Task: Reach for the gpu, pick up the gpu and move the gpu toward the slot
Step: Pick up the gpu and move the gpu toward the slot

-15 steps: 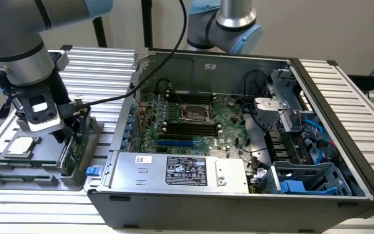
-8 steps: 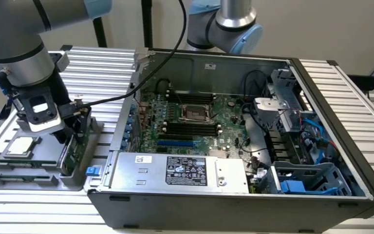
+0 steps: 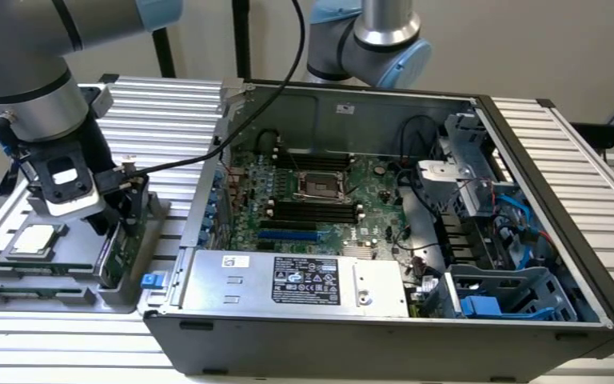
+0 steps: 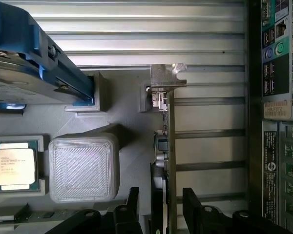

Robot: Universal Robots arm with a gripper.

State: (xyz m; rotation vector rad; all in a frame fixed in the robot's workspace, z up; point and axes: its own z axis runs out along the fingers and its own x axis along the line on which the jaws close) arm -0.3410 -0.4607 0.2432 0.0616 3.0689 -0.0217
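Closest to us, the claw [image 4: 162, 212] hangs with its two black fingers [image 4: 133, 204] spread, one on either side of the gpu [image 4: 169, 146]. The card stands on edge in the grey holder [image 4: 127, 97], with its silver bracket [image 4: 167, 76] at the end away from the claw. We see a gap between each finger and the card, so the claw is open and grips nothing. We judge the reach as good as finished; the pick-up and the carry are not yet done. In the exterior view the holder sits at lower left on the ribbed tabletop [image 3: 563, 160], just beside the open computer case [image 3: 392, 336], whose motherboard [image 3: 318, 200] lies mid-frame, apart from the card.
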